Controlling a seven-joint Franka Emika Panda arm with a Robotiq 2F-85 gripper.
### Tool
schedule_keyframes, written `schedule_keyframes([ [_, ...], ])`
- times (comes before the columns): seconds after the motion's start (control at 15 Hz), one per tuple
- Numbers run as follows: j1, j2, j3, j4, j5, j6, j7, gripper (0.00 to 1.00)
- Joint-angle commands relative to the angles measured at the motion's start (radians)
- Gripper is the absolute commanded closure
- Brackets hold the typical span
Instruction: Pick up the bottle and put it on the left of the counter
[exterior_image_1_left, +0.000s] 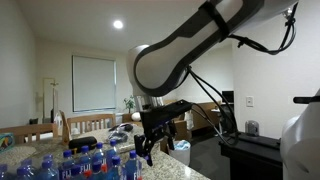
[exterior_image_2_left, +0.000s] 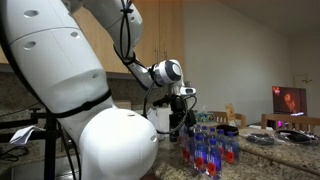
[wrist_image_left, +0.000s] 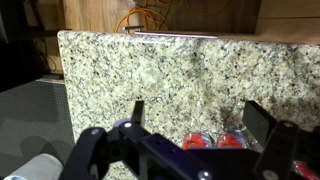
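Note:
Several small bottles with blue tops and red bands stand in a cluster on the speckled counter (exterior_image_1_left: 178, 163), in both exterior views (exterior_image_1_left: 85, 163) (exterior_image_2_left: 208, 150). I cannot tell one of them apart as the task's bottle. My gripper (exterior_image_1_left: 148, 140) (exterior_image_2_left: 181, 117) hangs open and empty over the counter (exterior_image_2_left: 262, 160), beside the cluster. In the wrist view, its fingers (wrist_image_left: 200, 120) are spread over the counter (wrist_image_left: 150, 70). Two red-banded bottles (wrist_image_left: 200, 141) show low between the fingers, partly hidden by the gripper body.
A dark desk (exterior_image_1_left: 252, 148) stands beside the counter's end. The big white robot base (exterior_image_2_left: 100, 140) fills one side. Dark objects (exterior_image_2_left: 282, 136) lie further along the counter. In the wrist view the counter's edge drops to dark floor (wrist_image_left: 30, 110), with wooden cabinets (wrist_image_left: 100, 15) behind.

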Motion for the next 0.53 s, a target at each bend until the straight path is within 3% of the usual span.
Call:
schedule_keyframes([
  [0.0, 0.016, 0.025, -0.037, 0.033, -0.028, 0.025, 0.02, 0.0],
  [0.47, 0.025, 0.228, -0.12, 0.35, -0.036, -0.064, -0.14, 0.0],
])
